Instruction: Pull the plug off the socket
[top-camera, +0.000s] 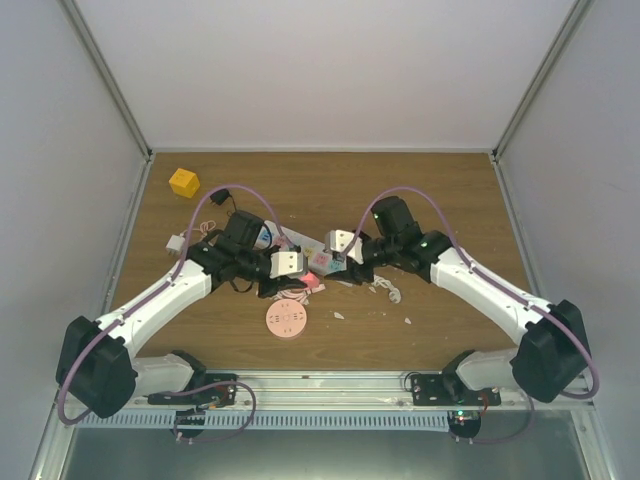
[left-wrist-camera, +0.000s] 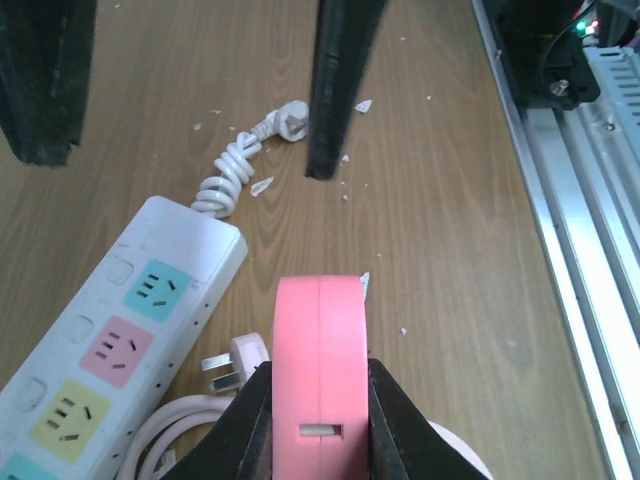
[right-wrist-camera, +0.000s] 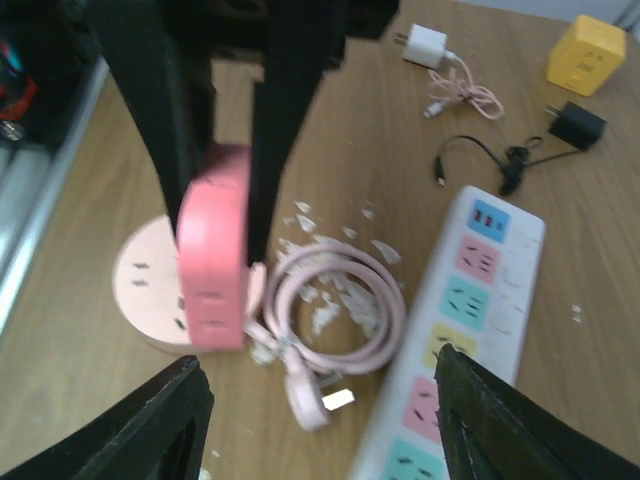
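- My left gripper (left-wrist-camera: 318, 372) is clamped tight on a pink socket block (left-wrist-camera: 318, 320), held upright over the tabletop (left-wrist-camera: 440, 200).
- My right gripper (right-wrist-camera: 318, 365) is spread wide and holds nothing. A pink cable coil (right-wrist-camera: 390, 300) shows between its fingers.
- A white power strip (right-wrist-camera: 480, 290) lies flat just beside the block, coloured sockets facing up.
- A round pink disc (right-wrist-camera: 140, 280) sits on the tabletop, off to one side of the block. They do not touch.
- The coil lies between the disc and the strip.
- The pale plug (left-wrist-camera: 238, 358) rests on the tabletop beside the strip, prongs bare, in no socket.
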